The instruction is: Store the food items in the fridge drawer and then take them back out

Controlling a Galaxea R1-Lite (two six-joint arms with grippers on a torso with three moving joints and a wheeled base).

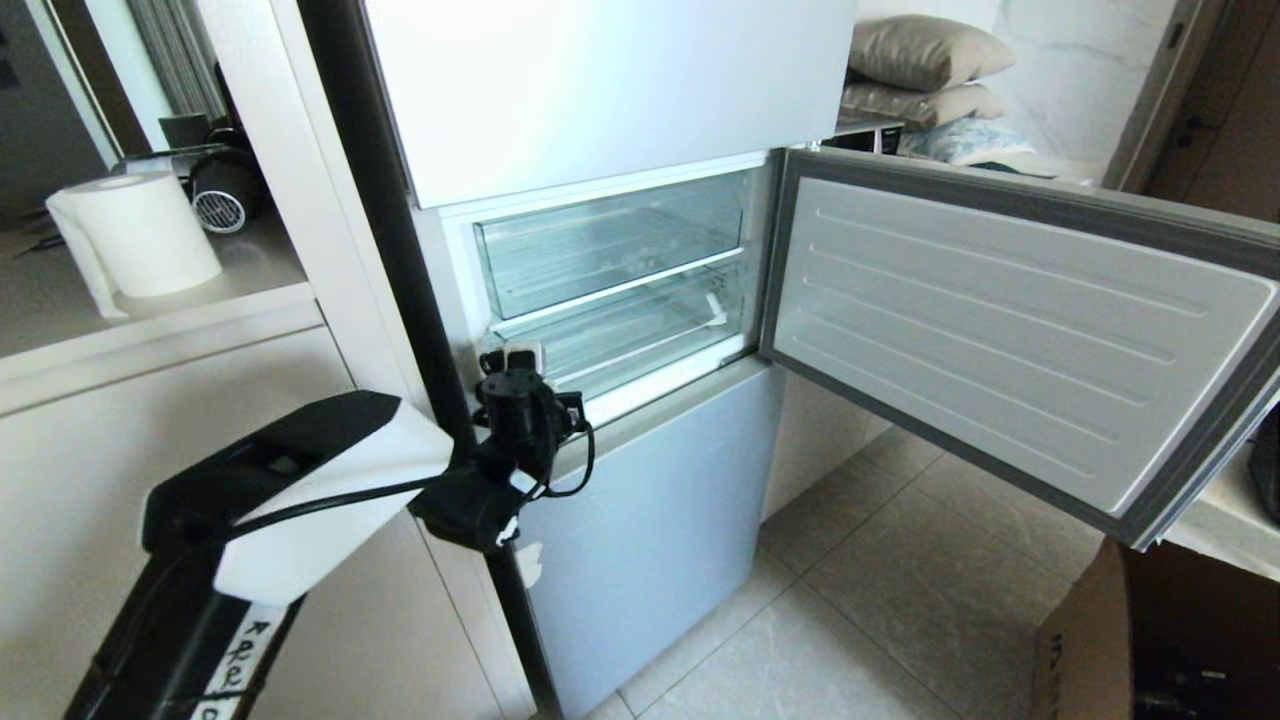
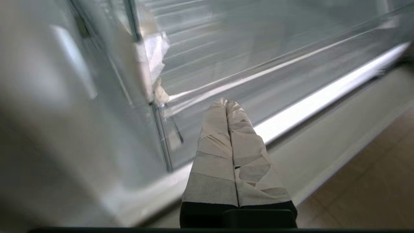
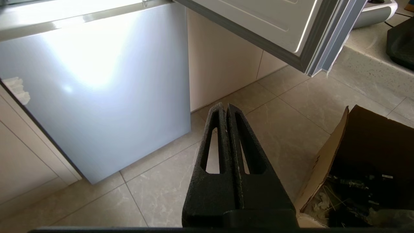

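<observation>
Left hand [image 2: 226, 103] is hovering at the near left corner of the fridge drawer [image 1: 640, 345], its taped fingers [image 2: 213, 142] pressed together and holding nothing. Fridge door [image 1: 1010, 330] is standing open to the right. Drawer is sitting pushed in beneath the clear bin [image 1: 610, 245]; no food is showing inside it. Right hand [image 3: 226, 106] is hanging over the floor [image 3: 284, 126] beside a cardboard box [image 3: 372, 161], closed and empty.
</observation>
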